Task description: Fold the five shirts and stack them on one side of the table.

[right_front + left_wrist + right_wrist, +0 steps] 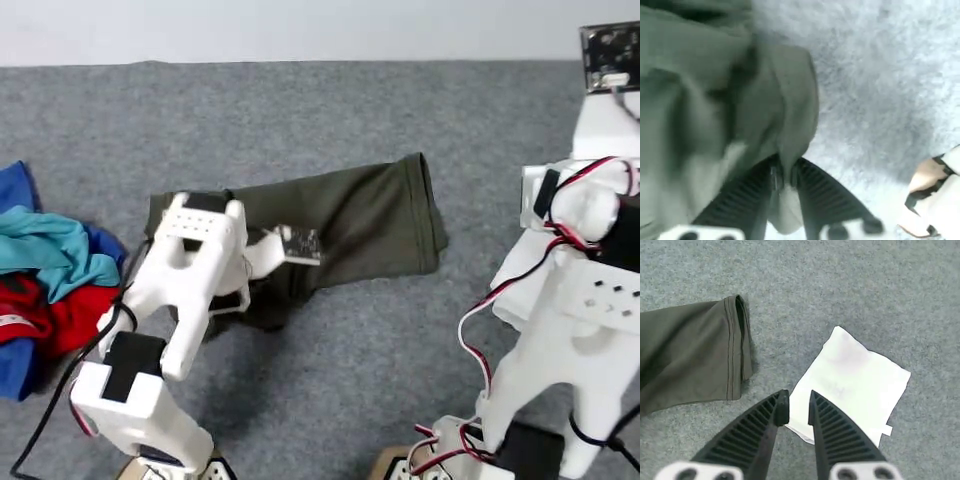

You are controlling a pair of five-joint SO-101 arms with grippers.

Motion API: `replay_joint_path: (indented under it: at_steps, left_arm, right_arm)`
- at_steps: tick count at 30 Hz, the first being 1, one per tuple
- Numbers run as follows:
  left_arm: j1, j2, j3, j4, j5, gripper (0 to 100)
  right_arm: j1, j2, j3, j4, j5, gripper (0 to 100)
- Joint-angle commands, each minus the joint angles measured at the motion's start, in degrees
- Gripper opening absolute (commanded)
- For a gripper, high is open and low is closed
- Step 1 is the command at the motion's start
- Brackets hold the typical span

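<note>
The left end effector (785,175) is clenching a fold of the one olive shirt (370,220) lying mid-bench (400,110), likely to draw it over. The right end effector (797,407) is hovering slightly parted and empty above one folded white shirt (850,380), apparently the stack's base. Three unfolded shirts are lying in a pile (45,290) at the bench's edge

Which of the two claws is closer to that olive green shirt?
The left. The left gripper has the olive green shirt pinched between its fingers, while the right gripper hangs apart from it, over the edge of the folded white shirt.
</note>
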Motion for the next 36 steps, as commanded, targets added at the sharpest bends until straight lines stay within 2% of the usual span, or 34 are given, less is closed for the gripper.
replay_joint_path:
  at_steps: [1,5,12,17,21,26,36]
  left_arm:
    - [-0.3,-0.3,-6.2,2.3,0.4,1]
    - [-0.4,-0.3,-7.4,-0.6,0.4,5]
    - [-0.4,-0.2,-7.4,-10.2,0.5,5]
    - [-0.4,5.0,-9.5,-16.0,2.2,5]
    - [-1.4,12.0,-16.1,-16.2,5.1,6]
    - [-3.3,16.1,-23.3,-16.0,9.3,16]
    - [-4.0,16.4,-23.8,-16.4,7.1,18]
  right_arm:
    - [0.8,-2.1,-0.1,2.2,1.0,8.3]
    - [0.7,-2.0,-0.1,2.2,1.0,8.3]
    - [0.7,-1.5,-0.1,2.2,1.0,8.3]
    - [0.7,-1.5,-0.1,2.2,1.0,8.3]
    - [0.7,-1.5,-0.1,2.2,1.1,8.3]
    - [0.7,-1.5,-0.1,2.2,1.1,8.3]
    - [0.7,-1.5,-0.1,2.2,1.1,8.3]
